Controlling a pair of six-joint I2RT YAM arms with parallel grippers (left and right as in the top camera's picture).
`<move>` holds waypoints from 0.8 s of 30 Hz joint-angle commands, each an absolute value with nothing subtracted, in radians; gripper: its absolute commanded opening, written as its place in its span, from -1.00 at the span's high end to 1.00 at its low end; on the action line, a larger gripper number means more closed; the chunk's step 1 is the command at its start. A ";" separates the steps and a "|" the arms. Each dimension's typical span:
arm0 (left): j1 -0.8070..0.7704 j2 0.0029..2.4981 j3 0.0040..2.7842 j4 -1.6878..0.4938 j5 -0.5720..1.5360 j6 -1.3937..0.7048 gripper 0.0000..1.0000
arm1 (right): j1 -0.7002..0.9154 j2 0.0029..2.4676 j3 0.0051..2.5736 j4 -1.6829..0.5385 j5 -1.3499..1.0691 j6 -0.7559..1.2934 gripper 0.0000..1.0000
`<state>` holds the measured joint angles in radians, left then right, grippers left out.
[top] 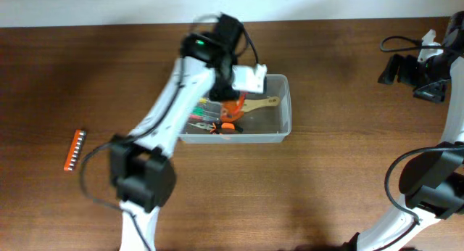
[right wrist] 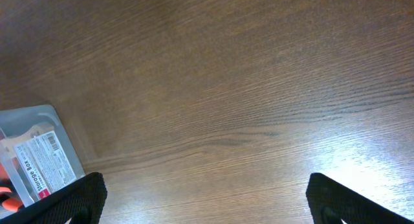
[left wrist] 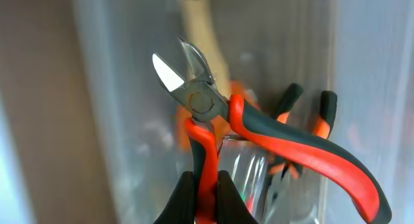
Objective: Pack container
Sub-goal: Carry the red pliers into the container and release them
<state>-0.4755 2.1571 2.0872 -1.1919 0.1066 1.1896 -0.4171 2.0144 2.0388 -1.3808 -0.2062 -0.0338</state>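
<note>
The clear plastic container (top: pixel 284 113) sits at the table's middle; its corner also shows in the right wrist view (right wrist: pixel 39 123). My left gripper (top: pixel 230 106) hangs over its left half, shut on one handle of red-and-black cutting pliers (left wrist: pixel 213 107), held above the container's inside (left wrist: pixel 129 120). Inside lie a wooden-handled tool (top: pixel 262 103), more orange-handled pliers (top: pixel 225 126) and a small case of coloured screwdrivers (top: pixel 201 112). My right gripper (top: pixel 406 70) is open and empty at the far right, fingers wide apart (right wrist: pixel 204 198) over bare table.
An orange strip of bits (top: pixel 74 150) lies on the table at the left. A black cable (top: pixel 402 42) runs near the right arm at the back right.
</note>
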 commanded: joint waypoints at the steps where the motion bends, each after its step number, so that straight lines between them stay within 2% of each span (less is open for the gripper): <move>1: -0.522 2.257 2.074 -1.185 0.136 1.319 0.97 | -0.413 2.017 2.035 -1.380 -0.218 -0.032 -0.97; 8: -0.607 2.307 2.075 -1.182 0.123 1.319 0.96 | -0.413 2.017 2.035 -1.380 -0.218 -0.032 -0.97; 9: -0.619 2.307 2.075 -1.180 0.094 1.319 0.94 | -0.413 2.017 2.035 -1.380 -0.218 -0.032 -0.97; 10: -0.629 2.307 2.075 -1.179 0.047 1.318 0.82 | -0.413 2.017 2.035 -1.380 -0.218 -0.032 -0.97; 11: -0.637 2.307 2.075 -1.179 -0.009 1.317 0.38 | -0.413 2.017 2.035 -1.380 -0.218 -0.032 -0.97; 12: -0.643 2.307 2.075 -1.177 -0.102 1.295 -0.98 | -0.413 2.017 2.035 -1.380 -0.218 -0.032 -0.97; 17: -0.618 2.294 2.075 -1.090 -0.267 1.095 -0.98 | -0.413 2.017 2.035 -1.380 -0.218 -0.032 -0.97; 24: -0.559 2.099 2.114 -1.122 -0.285 0.735 -0.98 | -0.413 2.017 2.035 -1.380 -0.218 -0.032 -0.97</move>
